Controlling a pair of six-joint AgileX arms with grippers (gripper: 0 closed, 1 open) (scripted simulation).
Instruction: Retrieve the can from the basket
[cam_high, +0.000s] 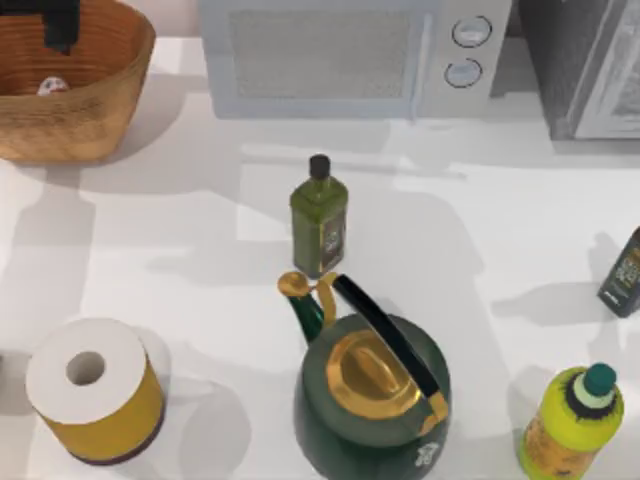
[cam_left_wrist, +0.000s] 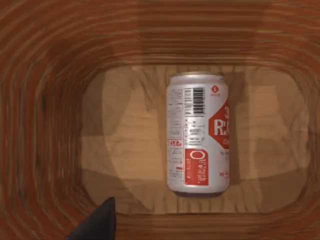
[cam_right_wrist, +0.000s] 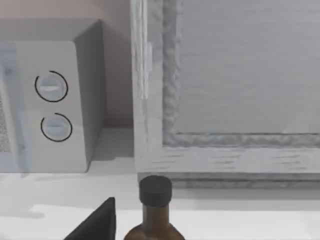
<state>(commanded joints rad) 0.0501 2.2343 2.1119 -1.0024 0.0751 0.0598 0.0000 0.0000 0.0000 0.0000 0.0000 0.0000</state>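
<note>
The white table carries a large round orange-brown woven wicker basket at its far left corner. The left gripper hangs over the basket's inside; whether its fingers are apart or together cannot be told. On the basket's floor, lying on its side, is the small silver-and-red can, untouched. The right arm is parked near the small brown black-capped bottle.

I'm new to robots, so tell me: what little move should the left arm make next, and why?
Probably lower the left tool straight down toward the can. The can lies on its side on the basket floor, directly below the wrist camera, and nothing holds it yet.
</note>
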